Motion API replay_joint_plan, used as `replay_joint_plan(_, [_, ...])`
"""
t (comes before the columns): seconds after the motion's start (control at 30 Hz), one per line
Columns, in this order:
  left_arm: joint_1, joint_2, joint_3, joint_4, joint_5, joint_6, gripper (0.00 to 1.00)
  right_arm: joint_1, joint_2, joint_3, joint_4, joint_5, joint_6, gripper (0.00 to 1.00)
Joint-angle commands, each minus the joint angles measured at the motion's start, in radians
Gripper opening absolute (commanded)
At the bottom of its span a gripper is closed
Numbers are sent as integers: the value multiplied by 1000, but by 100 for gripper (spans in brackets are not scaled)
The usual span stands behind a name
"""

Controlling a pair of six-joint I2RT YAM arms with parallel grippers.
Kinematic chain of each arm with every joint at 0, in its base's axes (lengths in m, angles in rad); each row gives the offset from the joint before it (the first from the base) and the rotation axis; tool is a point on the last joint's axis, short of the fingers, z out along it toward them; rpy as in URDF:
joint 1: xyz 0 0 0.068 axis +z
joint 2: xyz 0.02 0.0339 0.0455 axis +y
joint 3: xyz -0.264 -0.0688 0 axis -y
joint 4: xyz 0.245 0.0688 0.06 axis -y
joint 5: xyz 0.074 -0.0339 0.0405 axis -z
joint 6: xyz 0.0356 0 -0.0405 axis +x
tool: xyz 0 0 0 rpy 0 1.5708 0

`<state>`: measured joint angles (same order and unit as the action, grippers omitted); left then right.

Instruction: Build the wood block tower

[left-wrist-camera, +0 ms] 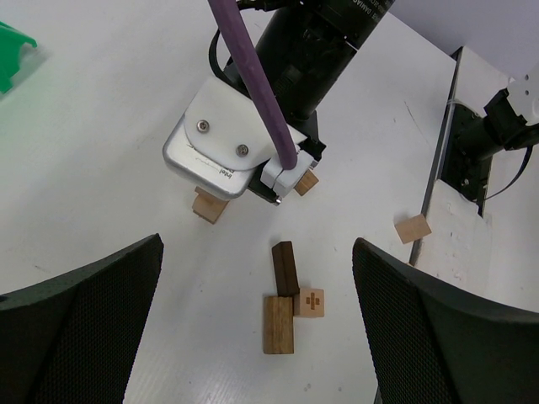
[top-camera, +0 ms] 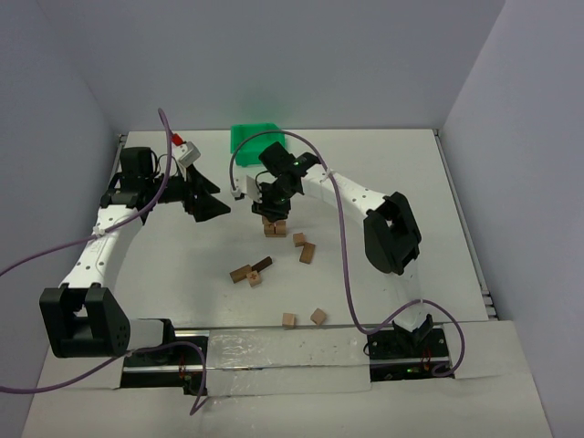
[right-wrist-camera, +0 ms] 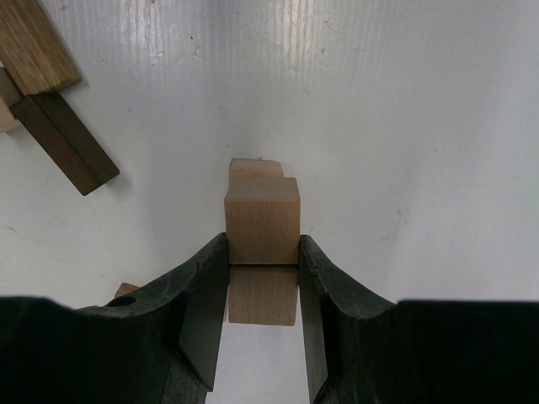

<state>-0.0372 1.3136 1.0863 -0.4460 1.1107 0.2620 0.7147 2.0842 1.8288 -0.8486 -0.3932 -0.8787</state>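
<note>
Right gripper [right-wrist-camera: 263,252] pinches a tan cube [right-wrist-camera: 262,220] touching another tan block [right-wrist-camera: 257,167]; left gripper [left-wrist-camera: 257,248] hangs spread wide above bare table

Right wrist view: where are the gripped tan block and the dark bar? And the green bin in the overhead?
tan block [right-wrist-camera: 262,220], right wrist view, middle of its facing side.
dark bar [right-wrist-camera: 66,141], right wrist view, mid-length.
green bin [top-camera: 246,137], top external view, bare interior.
</note>
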Motion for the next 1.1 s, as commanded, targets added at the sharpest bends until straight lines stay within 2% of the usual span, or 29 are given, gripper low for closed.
replay_joint_plan(0.0, [7, 8, 32, 54, 18, -21, 99, 3, -2, -6, 23, -30, 14, 8])
replay_joint_plan(1.07, [7, 30, 31, 66, 23, -30, 99, 2, 13, -51, 71, -31, 22, 13])
